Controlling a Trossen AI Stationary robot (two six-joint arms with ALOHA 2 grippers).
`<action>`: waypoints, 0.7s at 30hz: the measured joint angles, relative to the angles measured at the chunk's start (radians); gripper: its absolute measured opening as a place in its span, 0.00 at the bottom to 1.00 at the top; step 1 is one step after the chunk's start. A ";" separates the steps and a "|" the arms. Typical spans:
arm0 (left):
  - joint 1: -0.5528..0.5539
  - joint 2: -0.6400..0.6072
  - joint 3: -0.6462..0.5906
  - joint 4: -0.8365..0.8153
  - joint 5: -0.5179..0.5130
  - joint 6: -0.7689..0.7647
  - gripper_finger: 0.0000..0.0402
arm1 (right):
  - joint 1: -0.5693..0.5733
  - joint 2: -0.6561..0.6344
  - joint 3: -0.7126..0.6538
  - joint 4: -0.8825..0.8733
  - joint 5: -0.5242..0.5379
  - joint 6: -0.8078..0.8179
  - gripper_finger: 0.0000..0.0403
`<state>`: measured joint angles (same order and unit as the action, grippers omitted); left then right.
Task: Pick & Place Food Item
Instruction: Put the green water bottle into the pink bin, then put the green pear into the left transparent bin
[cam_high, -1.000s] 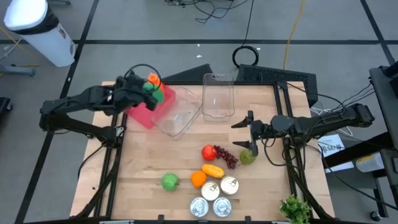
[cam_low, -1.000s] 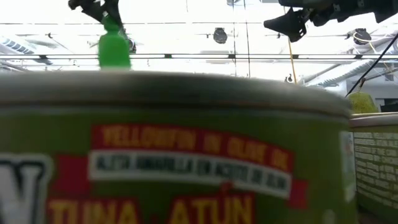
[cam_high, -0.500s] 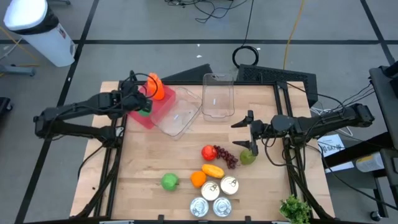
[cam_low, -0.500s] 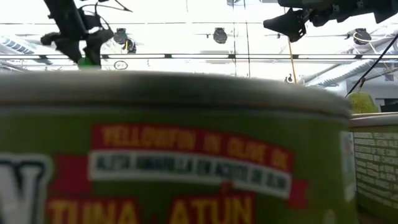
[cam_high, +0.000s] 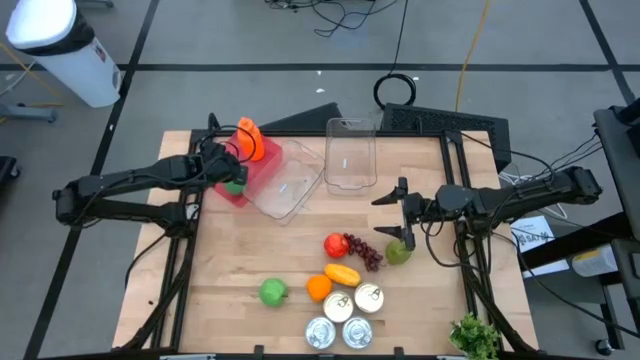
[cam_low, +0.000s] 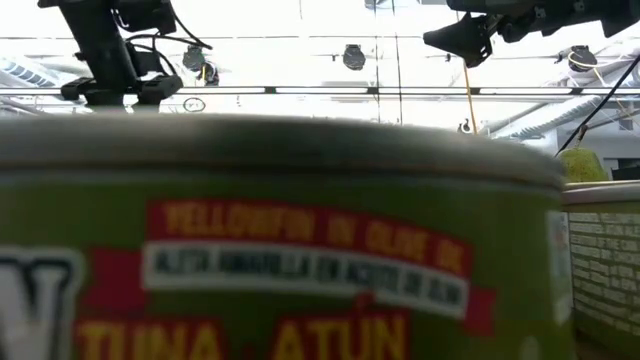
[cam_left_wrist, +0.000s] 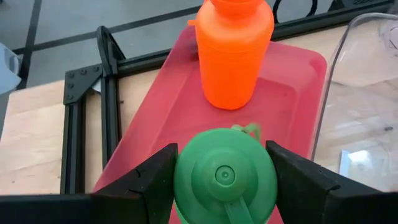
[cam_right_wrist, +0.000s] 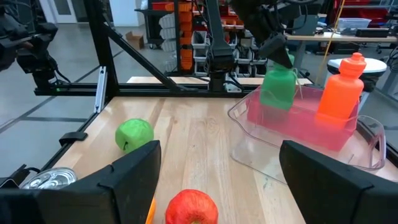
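Observation:
A green bottle (cam_left_wrist: 224, 177) is down at the red tray (cam_left_wrist: 163, 106) at the table's far left, with my left gripper (cam_left_wrist: 224, 182) opening around it. An orange bottle (cam_left_wrist: 233, 53) stands upright on the same tray, just beyond the green one (cam_right_wrist: 278, 87). In the high view the green bottle (cam_high: 233, 184) shows at the tray's near-left corner, the orange one (cam_high: 248, 140) behind it. My right gripper (cam_high: 398, 214) waits open above the table's right half, holding nothing. My left gripper has the green bottle between its two fingers (cam_left_wrist: 148, 183), one on each side of the upper body (cam_left_wrist: 184, 186) just below the cap. It comes slanting down from the table's left. The bottle stands nearly upright at the red tray; whether its base rests there I cannot tell.
Two clear tubs (cam_high: 288, 188) (cam_high: 350, 153) lie right of the tray. A red apple (cam_high: 337, 244), grapes (cam_high: 366, 253), a green fruit (cam_high: 399, 252), an orange (cam_high: 318, 287), a green apple (cam_high: 273, 291) and several cans (cam_high: 341, 318) fill the near middle. A tuna can (cam_low: 280, 240) blocks the low view.
My left gripper has sunk with the green bottle and drawn toward the table's near-left, rolling as it went. The bottle has come down from above the orange bottle to the tray beside it, and has dropped out of sight behind the can in the low view.

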<state>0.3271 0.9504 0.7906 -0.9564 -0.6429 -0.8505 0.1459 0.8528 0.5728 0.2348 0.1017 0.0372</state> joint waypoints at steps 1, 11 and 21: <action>0.000 0.000 0.000 -0.001 0.000 0.000 0.59 | 0.000 0.000 0.000 0.000 0.000 0.000 0.77; 0.000 -0.014 0.000 -0.003 0.018 0.008 0.91 | 0.000 0.000 0.000 0.000 0.001 0.000 0.77; -0.008 -0.113 0.125 0.001 0.053 0.063 0.98 | 0.000 -0.039 0.000 -0.141 0.033 0.112 0.77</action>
<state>0.3189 0.8379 0.9158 -0.9555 -0.5897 -0.7877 0.1455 0.8142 0.5732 0.0936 0.1344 0.1487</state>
